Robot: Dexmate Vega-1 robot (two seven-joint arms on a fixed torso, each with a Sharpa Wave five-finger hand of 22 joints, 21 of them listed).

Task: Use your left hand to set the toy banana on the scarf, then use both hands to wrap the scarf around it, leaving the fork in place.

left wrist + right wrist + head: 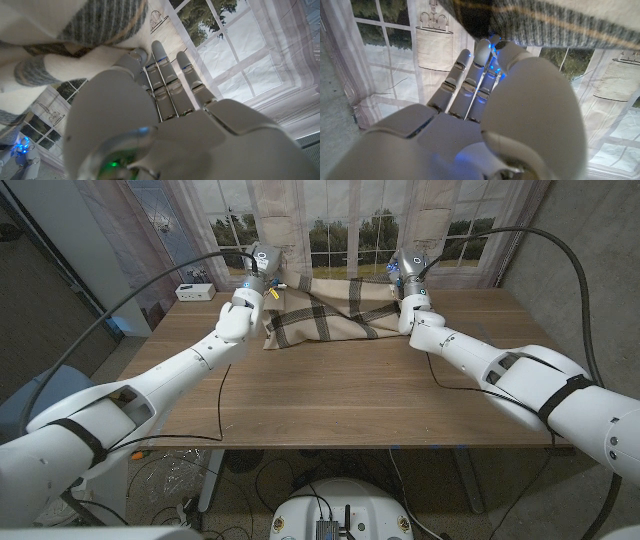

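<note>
Both hands' fingers touch the scarf.

A beige scarf with dark plaid stripes is held up by both hands over the far middle of the wooden worktop, near the window side. Its folds hang down from the two raised hands, with one flatter corner spread towards the near left. A small spot of yellow shows at the scarf's far left edge; whether this is the toy banana cannot be told. In both wrist views the scarf's soft woven cloth, cream with grey and tan bands, hangs close against the fingertips.
</note>
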